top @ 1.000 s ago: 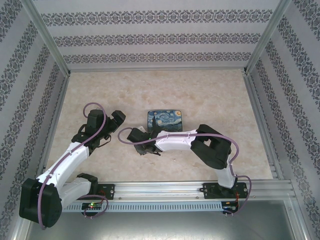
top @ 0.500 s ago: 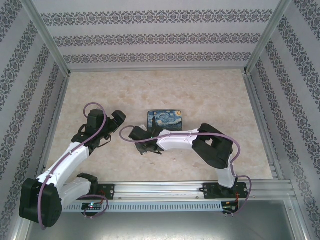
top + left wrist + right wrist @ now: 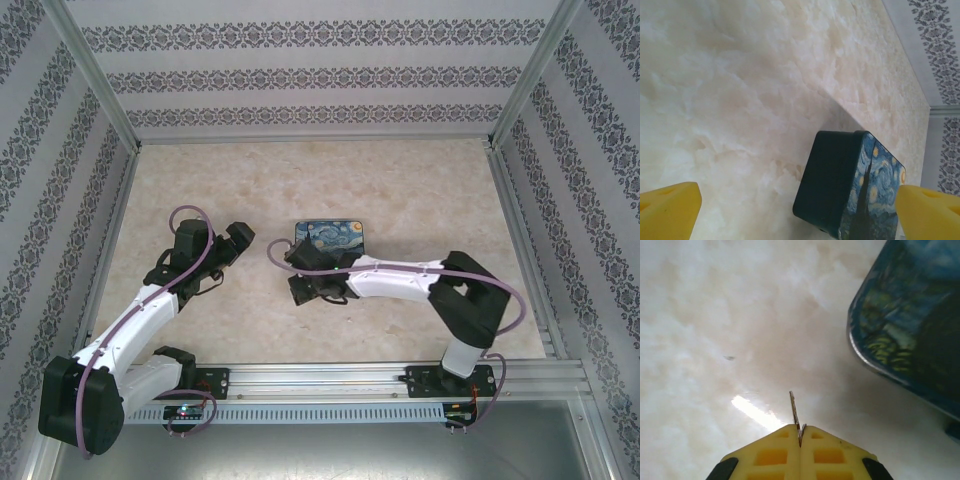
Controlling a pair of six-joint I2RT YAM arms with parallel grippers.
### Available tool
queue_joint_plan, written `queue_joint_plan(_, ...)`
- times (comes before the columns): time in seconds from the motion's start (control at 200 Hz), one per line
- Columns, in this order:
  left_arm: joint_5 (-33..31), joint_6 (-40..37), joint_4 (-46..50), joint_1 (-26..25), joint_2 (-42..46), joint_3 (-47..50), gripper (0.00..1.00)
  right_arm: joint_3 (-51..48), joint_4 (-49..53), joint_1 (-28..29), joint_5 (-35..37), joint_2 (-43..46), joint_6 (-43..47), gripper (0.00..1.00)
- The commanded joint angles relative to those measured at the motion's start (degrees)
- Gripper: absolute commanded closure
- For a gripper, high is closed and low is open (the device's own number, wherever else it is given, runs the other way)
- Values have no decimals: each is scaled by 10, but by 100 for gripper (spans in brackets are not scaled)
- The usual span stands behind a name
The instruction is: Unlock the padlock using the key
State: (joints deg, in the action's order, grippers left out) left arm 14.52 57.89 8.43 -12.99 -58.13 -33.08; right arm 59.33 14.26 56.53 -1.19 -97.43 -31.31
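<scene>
The jaws of the right arm are closed tightly on a thin dark metal key. In the right wrist view the two yellow fingertips press flat against each other. The key stands out from the seam between them as a narrow sliver, tilted a little to the left. Behind it lies the beige, marble-patterned table; whether the tip of the key touches the table, I cannot tell. To the right of the key, near but apart from it, is one corner of a square box with a blue-and-yellow painting print.

In the top view these closed jaws are just at the near side of the box, towards its left corner.

The jaws of the left arm are wide open and hold nothing. In the left wrist view their yellow fingertips sit at the two lower corners, and the box rests on the table between them, further away. In the top view this arm points towards the left side of the box and does not touch it.
</scene>
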Motion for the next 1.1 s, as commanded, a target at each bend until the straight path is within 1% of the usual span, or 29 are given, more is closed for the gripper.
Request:
queue_joint_plan(0.0, 58, -17, -44, 7, -2, -5, 0, -32, -46, -23, -80, 58, -5, 100)
queue_joint_plan(0.13, 135, -11, -98, 3, -26, -12, 0, -63, -86, -62, -162, 108, -8, 100)
queue_joint_plan(0.18, 158, -4, -118, -2, -39, -18, 0, -72, -97, -79, -188, 125, -15, 100)
queue_joint_plan(0.27, 187, 12, -158, -18, -61, -24, 2, -90, -118, -114, -224, 150, -35, 100)
queue_joint_plan(0.37, 201, 35, -190, -43, -84, -33, 5, -113, -142, -150, -245, 176, -57, 100)
queue_joint_plan(0.465, 195, 63, -212, -68, -100, -39, 6, -128, -154, -178, -262, 195, -72, 100)
queue_joint_plan(0.585, 179, 104, -206, -92, -120, -55, 7, -136, -148, -190, -252, 212, -71, 100)
queue_joint_plan(0.635, 169, 121, -196, -100, -126, -62, 9, -135, -140, -191, -242, 216, -62, 100)
queue_joint_plan(0.729, 144, 161, -163, -113, -138, -76, 15, -131, -114, -186, -203, 224, -38, 100)
queue_joint_plan(0.869, 125, 214, -136, -134, -160, -97, 25, -119, -55, -158, -90, 241, 24, 100)
queue_joint_plan(0.994, 104, 255, -126, -157, -178, -115, 39, -107, -16, -122, 23, 249, 79, 100)
queue_joint_plan(1.059, 95, 268, -118, -171, -189, -128, 44, -105, -10, -103, 65, 252, 107, 100)
queue_joint_plan(1.099, 91, 271, -112, -180, -198, -140, 45, -105, -7, -96, 83, 253, 118, 100)
